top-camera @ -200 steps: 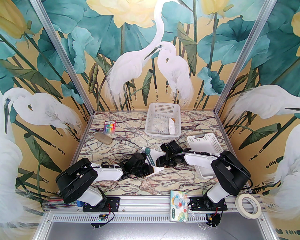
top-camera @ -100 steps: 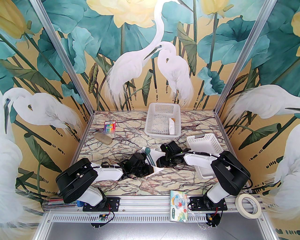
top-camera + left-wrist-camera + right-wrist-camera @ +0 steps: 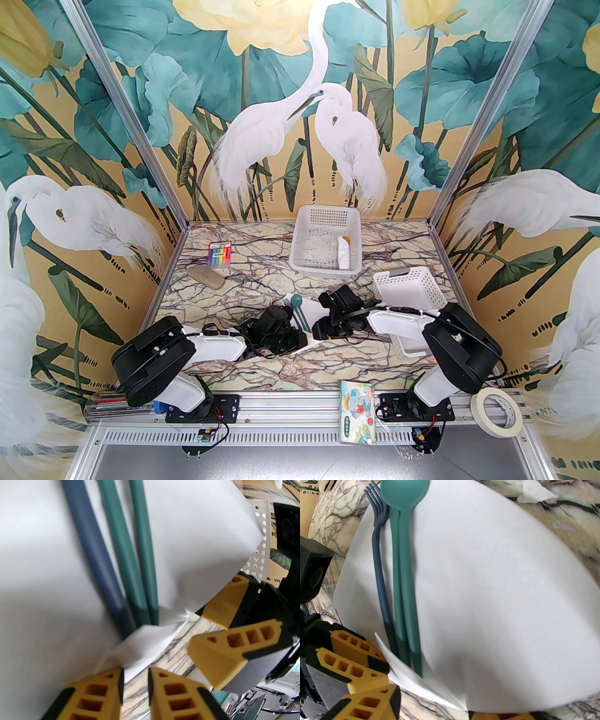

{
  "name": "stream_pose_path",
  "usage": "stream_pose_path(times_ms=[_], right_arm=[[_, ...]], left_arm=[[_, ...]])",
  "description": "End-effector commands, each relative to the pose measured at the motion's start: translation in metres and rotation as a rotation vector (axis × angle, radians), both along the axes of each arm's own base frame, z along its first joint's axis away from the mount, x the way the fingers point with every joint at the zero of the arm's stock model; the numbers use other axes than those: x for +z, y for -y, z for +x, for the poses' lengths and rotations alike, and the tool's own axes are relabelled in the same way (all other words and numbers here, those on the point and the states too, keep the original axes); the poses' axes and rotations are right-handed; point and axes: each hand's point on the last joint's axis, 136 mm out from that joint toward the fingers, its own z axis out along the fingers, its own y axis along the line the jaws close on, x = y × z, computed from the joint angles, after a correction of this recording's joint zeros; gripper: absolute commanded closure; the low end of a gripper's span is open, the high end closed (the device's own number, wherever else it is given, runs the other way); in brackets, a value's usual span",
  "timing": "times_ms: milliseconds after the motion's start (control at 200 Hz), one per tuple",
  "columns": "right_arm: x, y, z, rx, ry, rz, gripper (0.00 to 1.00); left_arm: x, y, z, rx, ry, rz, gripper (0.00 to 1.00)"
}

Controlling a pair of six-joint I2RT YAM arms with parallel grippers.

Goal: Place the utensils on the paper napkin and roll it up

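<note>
The paper napkin [image 3: 310, 315] lies mid-table between both grippers. On it lie side by side a dark blue fork [image 3: 378, 573], a teal spoon [image 3: 404, 550] and a second teal handle [image 3: 395, 578] under the spoon. The napkin's right half [image 3: 499, 597] bulges up off the table. My left gripper [image 3: 134, 674] has its fingers almost together on the napkin's near corner [image 3: 140, 644], just past the handle ends. My right gripper [image 3: 433, 702] is at the raised edge with its fingers clearly apart, one on each side of the paper's edge. The right gripper [image 3: 195, 627] also shows in the left wrist view.
At the back stands a large white basket [image 3: 328, 208] holding a paper-wrapped orange-tipped utensil [image 3: 344, 253]. A smaller white basket [image 3: 408, 283] sits by the right arm. A marker pack [image 3: 219, 255] and a beige lump [image 3: 206, 277] lie far left. A tissue pack [image 3: 357, 410] and a tape roll [image 3: 497, 412] rest on the front rail.
My right gripper has shifted slightly toward the near side with the napkin's edge, and the paper bulges more. The left arm has stayed put.
</note>
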Motion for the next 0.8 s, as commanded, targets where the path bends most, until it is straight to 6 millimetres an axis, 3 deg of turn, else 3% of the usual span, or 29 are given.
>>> stream_pose_path(times_ms=[0,605,795], right_arm=[[-0.011,0.005,-0.012,0.028,-0.034,-0.057,0.51],[-0.024,0.002,-0.015,0.053,-0.037,-0.15,0.52],[-0.025,0.001,-0.015,0.052,-0.037,-0.15,0.52]], left_arm=[[-0.026,-0.021,-0.013,0.008,-0.056,0.125,0.74],[0.015,-0.006,-0.002,0.015,0.018,0.01,0.7],[0.025,-0.01,0.001,0.029,0.049,0.02,0.68]])
